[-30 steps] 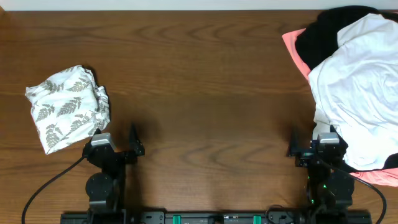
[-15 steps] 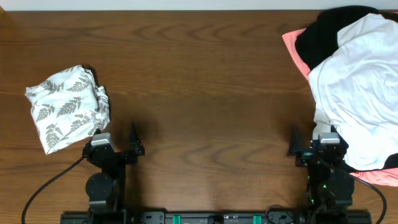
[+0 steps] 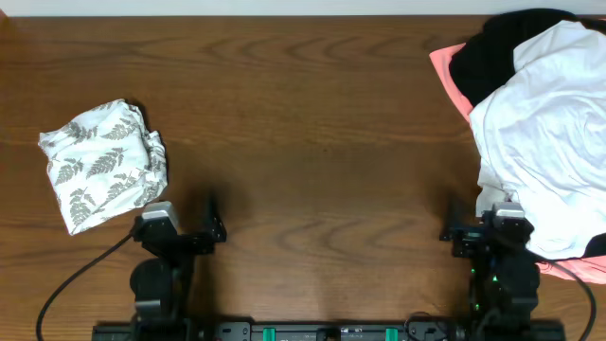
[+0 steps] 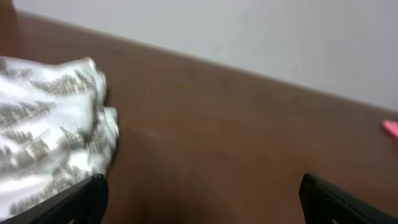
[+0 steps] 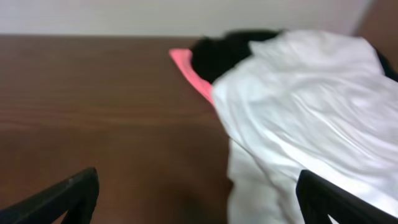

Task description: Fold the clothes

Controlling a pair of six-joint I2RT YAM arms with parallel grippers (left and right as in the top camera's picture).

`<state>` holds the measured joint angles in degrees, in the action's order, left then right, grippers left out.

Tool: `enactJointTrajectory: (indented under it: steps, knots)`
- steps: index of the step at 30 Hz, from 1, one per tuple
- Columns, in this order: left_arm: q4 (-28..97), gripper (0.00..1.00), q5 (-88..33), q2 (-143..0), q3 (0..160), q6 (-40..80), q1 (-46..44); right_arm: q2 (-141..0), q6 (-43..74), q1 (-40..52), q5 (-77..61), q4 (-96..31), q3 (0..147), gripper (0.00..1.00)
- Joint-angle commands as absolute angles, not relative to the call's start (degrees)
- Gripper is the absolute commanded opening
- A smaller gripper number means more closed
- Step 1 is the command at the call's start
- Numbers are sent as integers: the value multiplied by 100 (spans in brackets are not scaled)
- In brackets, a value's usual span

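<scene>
The clothes lie in two places. A crumpled leaf-print garment (image 3: 102,163) sits at the left, and it also fills the left of the left wrist view (image 4: 43,143). At the right is a heap: a big white T-shirt (image 3: 549,142) (image 5: 298,124) on top of a black garment (image 3: 492,47) (image 5: 227,53) and a coral-pink one (image 3: 445,66) (image 5: 189,71). My left gripper (image 3: 185,227) (image 4: 200,196) is open over bare wood, just right of the leaf-print garment. My right gripper (image 3: 473,232) (image 5: 199,193) is open at the white shirt's near left edge, holding nothing.
The brown wooden table (image 3: 312,142) stretches between the two lots of clothes. A pale wall (image 4: 249,31) runs behind its far edge. Both arm bases and their cables stand at the front edge, and the white shirt hangs off the right side.
Both wrists have shifted slightly toward the front edge, jaws still wide. No garment has moved.
</scene>
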<state>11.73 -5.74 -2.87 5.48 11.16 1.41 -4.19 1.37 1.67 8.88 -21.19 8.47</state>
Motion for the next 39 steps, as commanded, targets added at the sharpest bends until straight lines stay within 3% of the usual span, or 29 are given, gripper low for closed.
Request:
enactJointTrajectory:
  steps: [1,10,16,29,39]
  knots:
    - [1518,98,-891,-716,1201,1214,169,-991,325,113,1669,-2480,1573,99]
    - [2842,98,-1011,-2766,2967,1212,169,-4058,729,102,1601,-3559,3282,99]
    - [2945,98,-1428,-3940,3315,1212,169,-5881,727,104,1476,-3953,4276,99]
    - [2950,98,-1525,-5098,3315,1214,169,-8486,1409,-613,1601,-3321,4303,99]
    - [2934,98,-1525,-5122,3315,1214,169,-9400,1260,-637,1481,-2700,4300,97]
